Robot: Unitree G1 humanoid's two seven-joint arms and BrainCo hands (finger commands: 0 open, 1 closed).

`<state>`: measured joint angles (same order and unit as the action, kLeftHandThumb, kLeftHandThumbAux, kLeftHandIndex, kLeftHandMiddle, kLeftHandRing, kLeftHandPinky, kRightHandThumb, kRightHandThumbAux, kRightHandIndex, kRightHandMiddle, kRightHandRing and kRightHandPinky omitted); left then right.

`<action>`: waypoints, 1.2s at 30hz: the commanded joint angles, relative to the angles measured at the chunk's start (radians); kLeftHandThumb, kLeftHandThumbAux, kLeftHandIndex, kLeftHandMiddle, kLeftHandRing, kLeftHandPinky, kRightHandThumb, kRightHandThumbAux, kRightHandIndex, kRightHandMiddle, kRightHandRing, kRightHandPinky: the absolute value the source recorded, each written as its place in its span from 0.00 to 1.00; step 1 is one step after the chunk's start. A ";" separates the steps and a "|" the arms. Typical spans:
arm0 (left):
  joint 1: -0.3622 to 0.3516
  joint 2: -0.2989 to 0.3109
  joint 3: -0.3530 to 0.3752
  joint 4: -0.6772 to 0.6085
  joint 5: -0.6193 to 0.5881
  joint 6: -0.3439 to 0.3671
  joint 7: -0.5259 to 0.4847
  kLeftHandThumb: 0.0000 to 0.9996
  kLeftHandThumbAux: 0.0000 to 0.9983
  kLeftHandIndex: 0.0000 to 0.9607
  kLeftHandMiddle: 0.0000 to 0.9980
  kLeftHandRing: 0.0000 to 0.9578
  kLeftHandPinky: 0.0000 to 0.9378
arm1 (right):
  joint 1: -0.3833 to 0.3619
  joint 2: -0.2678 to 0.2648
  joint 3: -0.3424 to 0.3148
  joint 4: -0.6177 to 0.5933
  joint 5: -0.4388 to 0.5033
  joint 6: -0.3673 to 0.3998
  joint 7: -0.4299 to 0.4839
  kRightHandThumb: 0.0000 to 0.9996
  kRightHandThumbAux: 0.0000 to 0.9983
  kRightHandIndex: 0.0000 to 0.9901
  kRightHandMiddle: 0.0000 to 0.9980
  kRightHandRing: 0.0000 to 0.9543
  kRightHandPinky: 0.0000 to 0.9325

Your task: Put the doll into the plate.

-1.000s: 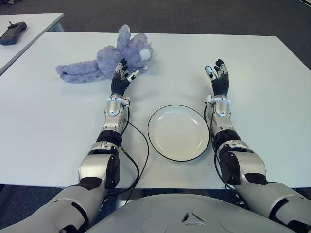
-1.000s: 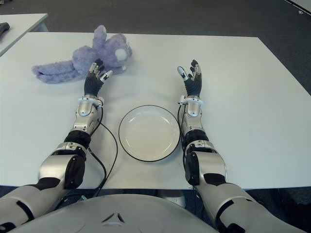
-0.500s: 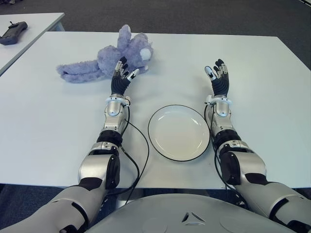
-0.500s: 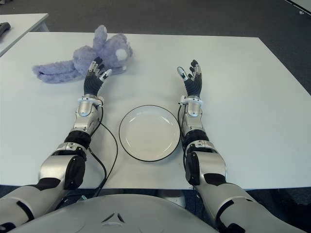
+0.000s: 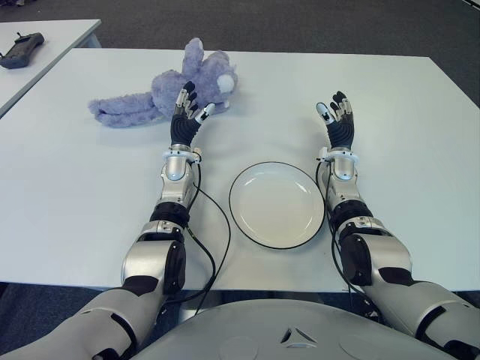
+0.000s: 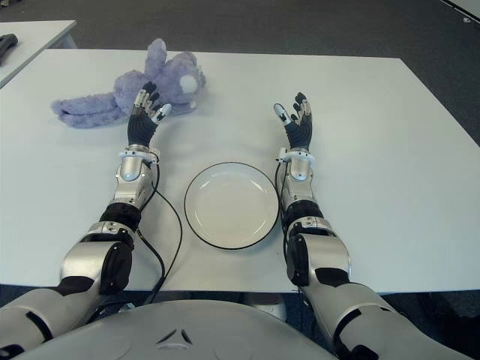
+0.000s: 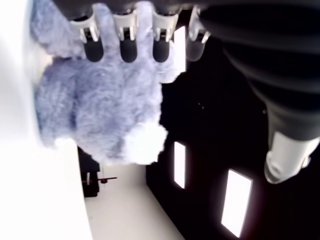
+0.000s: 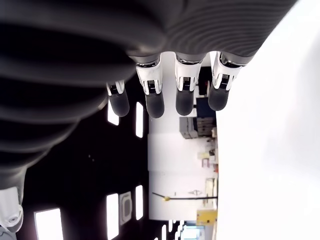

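A purple plush doll [image 5: 176, 90] is seen lying on the white desk [image 5: 67, 187], toward the far left corner, with its long limbs stretched out toward the left edge and its rounder end, marked by a white patch, turned toward the middle of the far edge. The doll is not in the plate; it is held by neither hand.

The left hand [image 5: 186, 114] is raised just in front of the doll, with its fingers [image 7: 128, 47] extended and spread and nothing grasped. In the left wrist view the fingertips are shown right against the purple fur, though whether they touch it cannot be told.

The white plate [image 5: 277, 205], edged with a dark rim, is set on the desk near the front edge, between the two forearms, and nothing is carried in it.

The right hand [image 5: 337, 120] is held up beyond the plate on its right side, well apart from the doll. Its fingers [image 8: 184, 97] are straight and relaxed, and nothing is gripped by them.

A dark handheld device [image 5: 20, 49] is seen on a second desk [image 5: 64, 30] past the far left corner.
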<state>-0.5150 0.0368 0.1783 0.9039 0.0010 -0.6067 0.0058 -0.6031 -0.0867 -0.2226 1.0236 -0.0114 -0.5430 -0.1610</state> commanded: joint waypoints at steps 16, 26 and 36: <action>0.451 -0.114 -0.052 -0.021 0.088 -0.164 0.132 0.00 0.52 0.00 0.00 0.00 0.00 | 0.387 0.084 -0.012 0.245 0.019 0.001 0.014 0.00 0.55 0.07 0.08 0.06 0.06; 0.431 -0.093 -0.087 -0.137 0.165 -0.167 0.213 0.00 0.51 0.00 0.00 0.00 0.00 | 0.383 0.089 -0.017 0.247 0.027 0.000 0.018 0.00 0.56 0.08 0.09 0.06 0.05; 0.400 -0.080 -0.095 -0.160 0.155 -0.193 0.226 0.00 0.53 0.00 0.00 0.00 0.00 | 0.379 0.094 -0.024 0.248 0.033 0.010 0.011 0.00 0.57 0.07 0.09 0.06 0.06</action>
<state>-0.3758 0.0065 0.1342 0.6165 0.0701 -0.8111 0.1787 -0.6033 -0.0885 -0.2244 1.0239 -0.0009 -0.5429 -0.1536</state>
